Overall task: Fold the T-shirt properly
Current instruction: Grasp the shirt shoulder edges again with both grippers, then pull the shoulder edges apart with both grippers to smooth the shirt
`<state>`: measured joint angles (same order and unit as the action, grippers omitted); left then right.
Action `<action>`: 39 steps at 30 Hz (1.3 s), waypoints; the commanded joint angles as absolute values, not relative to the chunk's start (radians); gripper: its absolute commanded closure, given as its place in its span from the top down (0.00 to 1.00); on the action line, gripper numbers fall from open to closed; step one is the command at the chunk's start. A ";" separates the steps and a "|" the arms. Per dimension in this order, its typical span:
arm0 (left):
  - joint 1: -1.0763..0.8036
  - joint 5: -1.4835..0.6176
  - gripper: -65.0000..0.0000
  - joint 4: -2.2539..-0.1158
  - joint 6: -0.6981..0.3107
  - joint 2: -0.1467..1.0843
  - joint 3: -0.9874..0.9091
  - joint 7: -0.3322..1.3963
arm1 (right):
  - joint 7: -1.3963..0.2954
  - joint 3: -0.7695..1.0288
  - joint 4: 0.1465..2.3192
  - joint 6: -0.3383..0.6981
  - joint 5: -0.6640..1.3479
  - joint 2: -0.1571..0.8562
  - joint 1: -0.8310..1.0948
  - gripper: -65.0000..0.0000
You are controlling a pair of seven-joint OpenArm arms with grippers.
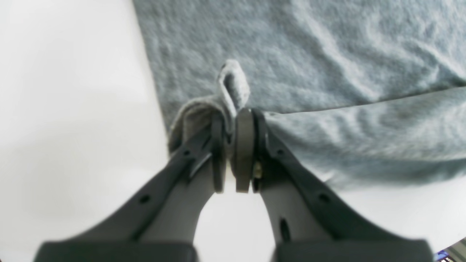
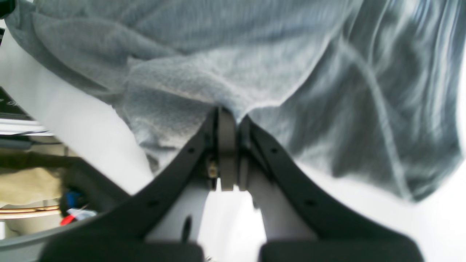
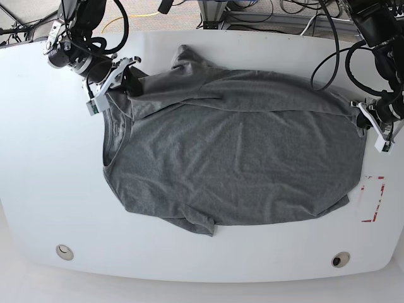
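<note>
**Both hands clamped on the far edge: a slip or an uneven pull could spoil the fold**

The T-shirt point(image 3: 227, 158) lies spread on the white surface point(image 3: 50, 189), filling the middle of the base view. Its long axis runs left to right across the frame: the round neck sits at the left, the bottom hem at the right. One sleeve juts toward the top of the frame and the other bunches at the lower edge.

The left hand point(image 1: 233, 145) is clenched on a small bunch of cloth at the right end of the top edge, with a little loop of fabric poking above its tips. The right hand point(image 3: 117, 79), in the upper left, is clenched on cloth near the shoulder beside the neck.

Judged from here, the risks are these. The left hand holds only a thin pinch, so tension along the shirt could pull it free. If the two hands move at different rates, the edge could skew and the fold come out crooked. The crumpled sleeves could get trapped inside as lumps.
</note>
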<state>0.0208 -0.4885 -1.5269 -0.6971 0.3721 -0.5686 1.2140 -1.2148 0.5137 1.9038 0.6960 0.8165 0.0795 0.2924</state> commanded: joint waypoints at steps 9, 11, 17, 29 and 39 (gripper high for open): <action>0.101 -0.498 0.02 -1.535 -0.698 0.386 -0.570 1.198 | -1.194 0.519 1.920 0.698 0.849 0.142 0.162 0.00; 0.110 -0.484 0.02 -1.523 -0.698 0.386 -0.570 1.198 | -1.194 0.519 1.891 0.698 0.849 0.142 0.128 0.00; 0.159 -0.383 0.02 -1.484 -0.698 0.383 -0.533 1.198 | -1.188 0.519 1.724 0.698 0.848 0.176 0.031 0.00; 0.188 -0.306 0.03 -1.362 -0.698 0.343 -0.530 1.086 | -1.145 0.513 1.506 0.698 0.840 0.243 -0.119 0.00; 0.231 -0.302 0.03 -1.262 -0.698 0.348 -0.470 1.004 | -1.061 0.509 1.356 0.698 0.839 0.259 -0.162 0.00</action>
